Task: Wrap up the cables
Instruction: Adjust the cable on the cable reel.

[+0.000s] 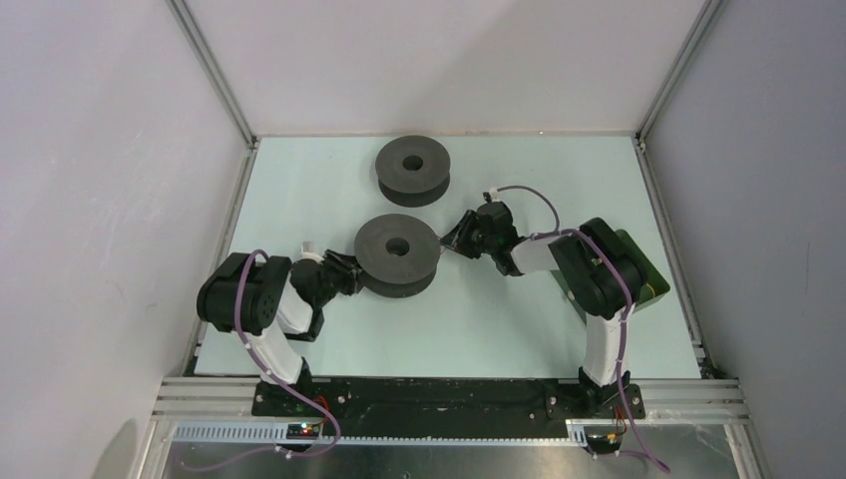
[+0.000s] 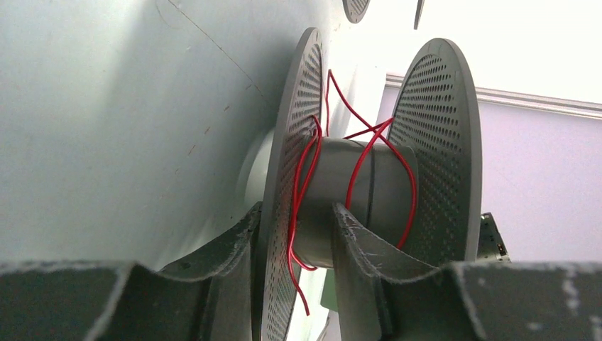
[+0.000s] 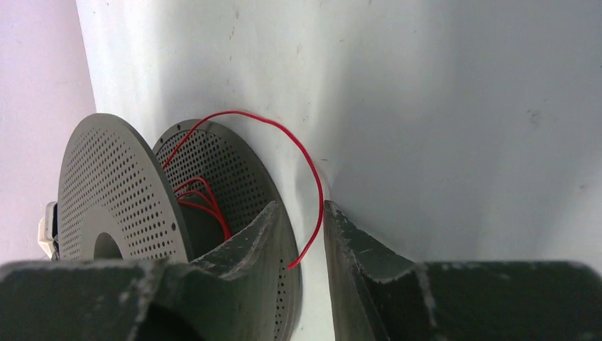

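The red cable (image 3: 241, 112) is seen loosely looped round the hub of the nearer spool (image 1: 377, 247), its free end lying between the spread right jaws, apparently for winding, while the spool's rim is straddled, grip unclear, by the left jaws for steadying.

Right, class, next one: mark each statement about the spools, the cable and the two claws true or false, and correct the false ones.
1. Two dark grey spools, a far spool and a near spool, sit on the table. True.
2. The cable wound on the near spool is yellow. False: it is a red cable.
3. The red cable's loose end lies between the fingers of the right claw. True.
4. The right claw is squeezed shut. False: its fingers stand apart.
5. The left claw reaches the far spool. False: it straddles a flange of the near spool.
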